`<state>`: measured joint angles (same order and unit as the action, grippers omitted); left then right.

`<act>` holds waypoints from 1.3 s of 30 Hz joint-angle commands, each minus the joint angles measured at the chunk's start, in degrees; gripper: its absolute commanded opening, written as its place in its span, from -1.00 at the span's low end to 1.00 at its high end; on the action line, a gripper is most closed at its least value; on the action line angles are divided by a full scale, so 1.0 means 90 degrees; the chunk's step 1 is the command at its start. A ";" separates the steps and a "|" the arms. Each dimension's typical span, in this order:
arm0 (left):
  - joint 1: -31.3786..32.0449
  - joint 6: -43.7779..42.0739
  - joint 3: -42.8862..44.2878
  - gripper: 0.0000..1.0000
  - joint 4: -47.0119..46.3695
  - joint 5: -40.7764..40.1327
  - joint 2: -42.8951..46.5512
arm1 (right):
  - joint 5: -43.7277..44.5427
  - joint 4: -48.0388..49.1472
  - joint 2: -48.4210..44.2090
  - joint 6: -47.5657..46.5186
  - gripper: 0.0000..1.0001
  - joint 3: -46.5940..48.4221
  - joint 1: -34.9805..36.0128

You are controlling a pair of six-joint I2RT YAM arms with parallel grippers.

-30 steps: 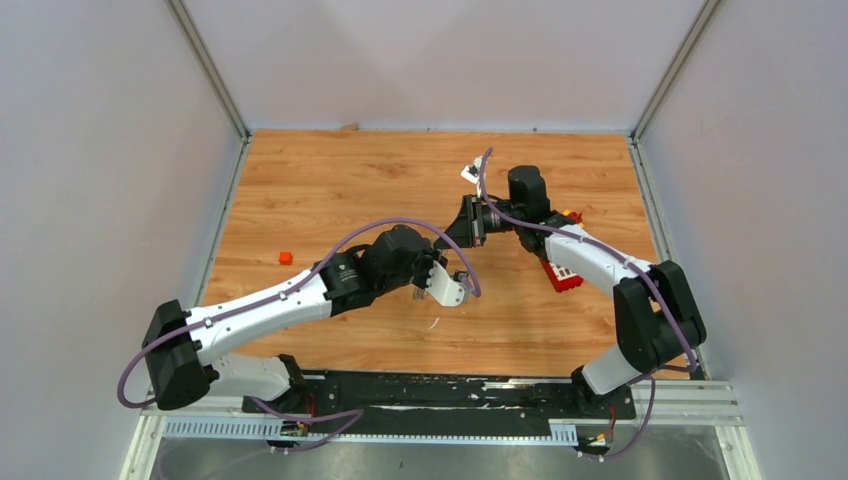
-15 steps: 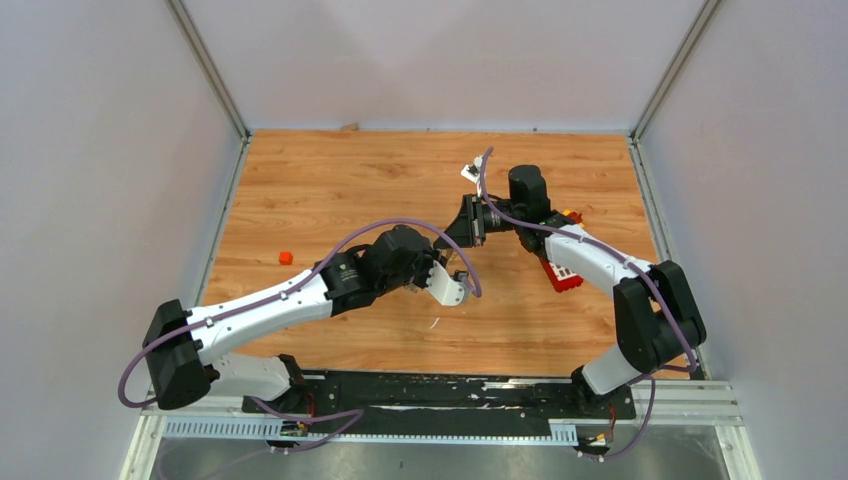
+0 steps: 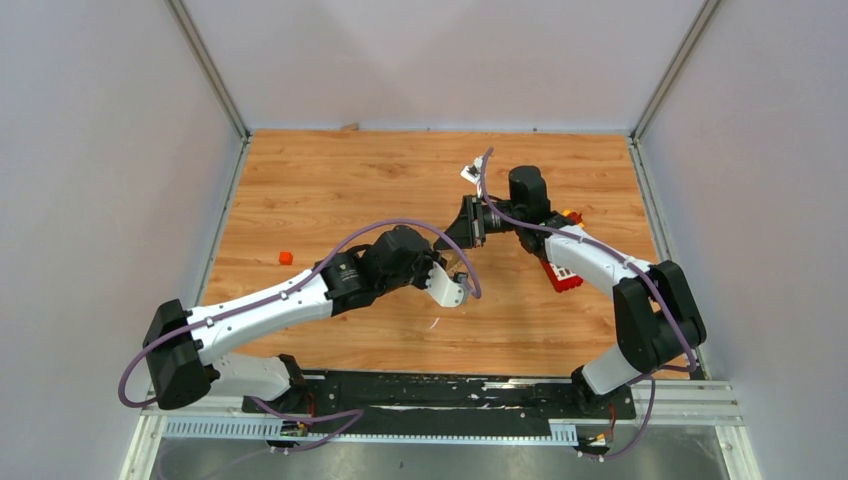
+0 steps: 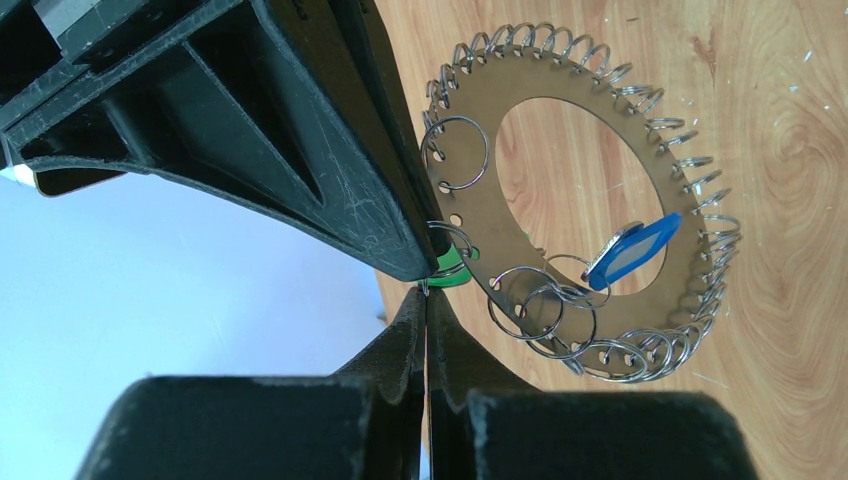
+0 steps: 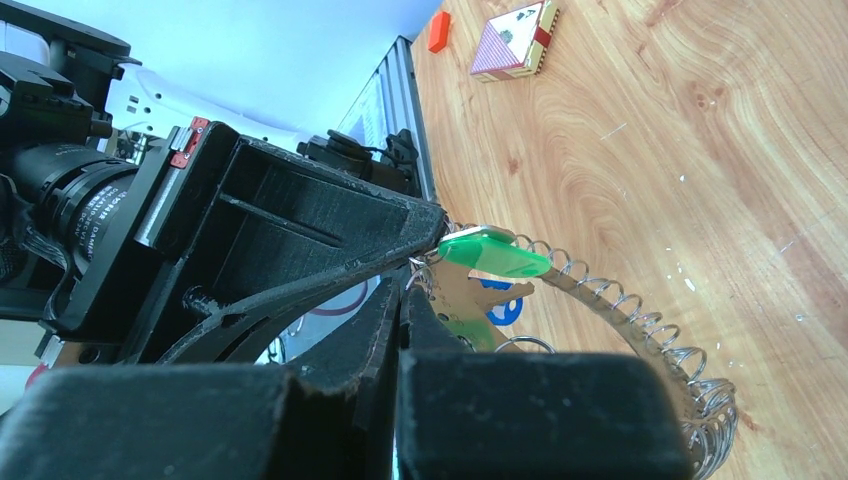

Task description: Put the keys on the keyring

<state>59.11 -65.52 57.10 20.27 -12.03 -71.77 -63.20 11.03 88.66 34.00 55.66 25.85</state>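
The keyring (image 4: 680, 150) is a wide silver disc edged with small wire loops, held up off the wooden table between both arms. A blue key (image 4: 632, 250) hangs on it. My right gripper (image 5: 404, 292) is shut on the keyring's (image 5: 640, 310) rim. The green key (image 5: 495, 255) sits at that rim, right at my fingertips. My left gripper (image 4: 426, 296) is shut, pinching a thin wire loop beside the green key (image 4: 452, 270), which the right finger half hides. From above, the left gripper (image 3: 455, 268) and right gripper (image 3: 458, 245) meet tip to tip, hiding the keyring.
A red block with white squares (image 3: 562, 276) lies under the right forearm. A small orange cube (image 3: 286, 257) sits at the left. A pink card block (image 5: 512, 40) lies near the orange cube (image 5: 438, 30).
The left gripper has not moved. Both grips are unchanged.
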 commanded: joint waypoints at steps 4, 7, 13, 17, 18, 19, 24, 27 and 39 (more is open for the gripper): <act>0.0004 -0.0021 0.0152 -1.00 0.0133 0.0372 -0.0050 | -0.0105 0.0464 -0.0076 0.0216 -1.00 0.0053 0.0038; 0.0004 -0.0027 0.0159 -1.00 0.0159 0.0382 -0.0057 | -0.0088 0.0464 -0.0061 0.0231 -1.00 0.0056 0.0039; 0.0080 -0.0142 0.0174 -1.00 0.0262 0.0322 -0.0108 | -0.0016 0.0422 -0.0047 0.0259 -1.00 0.0053 0.0038; 0.0159 -0.0237 0.0147 -1.00 0.0285 0.0200 -0.0160 | 0.0028 0.0388 -0.0037 0.0286 -1.00 0.0059 0.0037; 0.0166 -0.0242 0.0153 -1.00 0.0286 0.0200 -0.0169 | 0.0038 0.0378 -0.0037 0.0289 -1.00 0.0065 0.0038; 0.0167 -0.0240 0.0163 -1.00 0.0291 0.0202 -0.0164 | 0.0047 0.0372 -0.0033 0.0287 -1.00 0.0061 0.0038; 0.0173 -0.0183 0.0194 -1.00 0.0302 0.0194 -0.0152 | 0.0161 0.0163 -0.0047 0.0142 -1.00 0.0091 0.0021; 0.0164 -0.0162 0.0199 -1.00 0.0282 0.0157 -0.0096 | 0.0212 0.0073 -0.0047 0.0053 -1.00 0.0094 0.0006; -0.0071 0.0131 0.0323 -1.00 0.0453 0.0518 0.0213 | 0.0235 0.0039 -0.0070 -0.0020 -1.00 0.0092 -0.0025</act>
<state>59.07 -65.87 57.67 24.27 -9.28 -72.05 -60.95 9.74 88.73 34.39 55.33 25.80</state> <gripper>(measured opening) 0.006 0.016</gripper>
